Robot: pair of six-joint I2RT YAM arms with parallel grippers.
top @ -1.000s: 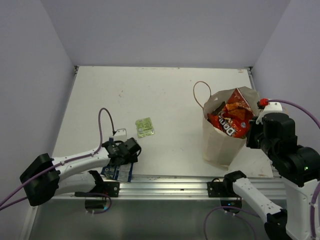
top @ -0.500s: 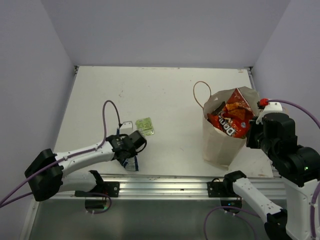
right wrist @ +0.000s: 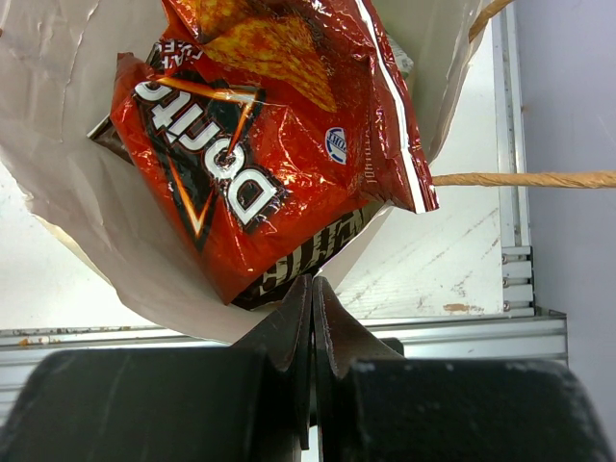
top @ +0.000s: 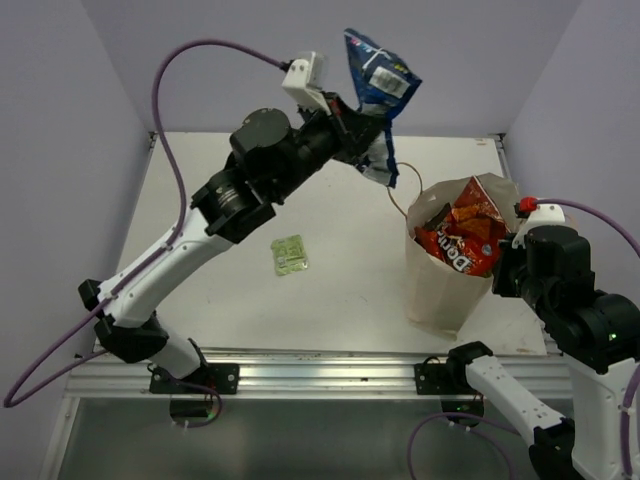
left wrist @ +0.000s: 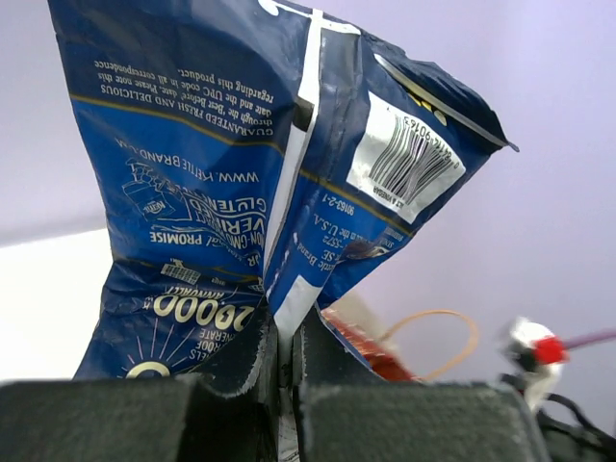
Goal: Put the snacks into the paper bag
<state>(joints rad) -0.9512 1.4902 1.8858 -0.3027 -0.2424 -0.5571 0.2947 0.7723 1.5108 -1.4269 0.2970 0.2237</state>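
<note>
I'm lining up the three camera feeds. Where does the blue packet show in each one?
Top external: blue packet upper centre, raised above-left of the paper bag.
Left wrist: fills most of the frame, pinched by the left tool at the bottom.
Right wrist: not in it.
Shared landmark: the paper bag, only its handle loop and part of its rim in left wrist.

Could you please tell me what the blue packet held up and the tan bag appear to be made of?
Blue flat snack packet: probably glossy plastic-foil film; it shines and creases sharply. Tall tan bag: seemingly matte kraft paper; dull surface, soft crumpled folds.
</note>
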